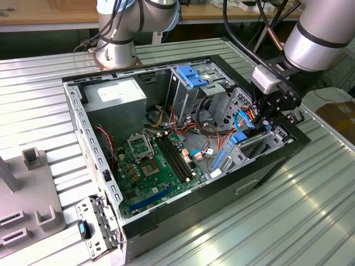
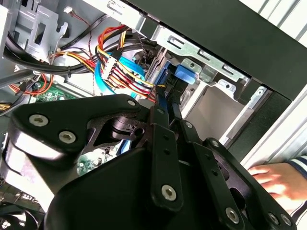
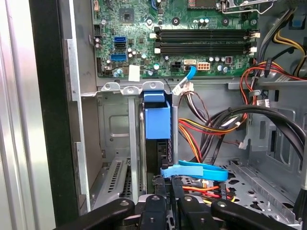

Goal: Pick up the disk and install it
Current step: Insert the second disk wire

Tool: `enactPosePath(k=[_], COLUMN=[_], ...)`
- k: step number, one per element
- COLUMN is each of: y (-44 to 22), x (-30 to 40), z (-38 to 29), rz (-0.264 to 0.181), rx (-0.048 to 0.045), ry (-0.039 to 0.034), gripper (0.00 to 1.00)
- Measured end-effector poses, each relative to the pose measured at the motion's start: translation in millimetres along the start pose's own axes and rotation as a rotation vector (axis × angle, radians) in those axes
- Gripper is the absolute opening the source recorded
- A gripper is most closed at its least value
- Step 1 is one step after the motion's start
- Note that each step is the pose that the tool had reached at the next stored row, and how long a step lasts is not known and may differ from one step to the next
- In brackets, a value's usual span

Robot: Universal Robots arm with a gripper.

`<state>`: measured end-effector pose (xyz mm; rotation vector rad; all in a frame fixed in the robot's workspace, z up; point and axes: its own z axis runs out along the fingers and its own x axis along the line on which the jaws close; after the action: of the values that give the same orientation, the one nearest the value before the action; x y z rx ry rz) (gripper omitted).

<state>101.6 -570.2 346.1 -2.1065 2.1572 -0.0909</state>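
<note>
We judge the main risk is the disk (image 3: 157,125) jamming crooked in its metal bay (image 3: 117,143), or snagging the coloured cables (image 2: 125,76) beside it. The gripper (image 1: 270,117) reaches down at the case's (image 1: 166,213) right end in the exterior view, fingers (image 3: 160,203) closed narrowly on the disk's edge, which stands upright, partly slotted.

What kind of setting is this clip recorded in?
Probably a lab or workshop bench for computer assembly: an open computer case with its motherboard exposed lies on a ribbed metal table, with wooden workbenches behind.
</note>
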Motion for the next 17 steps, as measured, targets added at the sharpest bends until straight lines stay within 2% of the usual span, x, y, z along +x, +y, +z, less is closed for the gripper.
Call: enactPosePath(k=[11, 17], y=[2.8, 3.4], x=[1.0, 1.2], z=[-0.8, 3.1], rz=[0.0, 0.0], rx=[0.0019, 0.002], ry=[0.0001, 0.0001], gripper=[0.17, 0.17])
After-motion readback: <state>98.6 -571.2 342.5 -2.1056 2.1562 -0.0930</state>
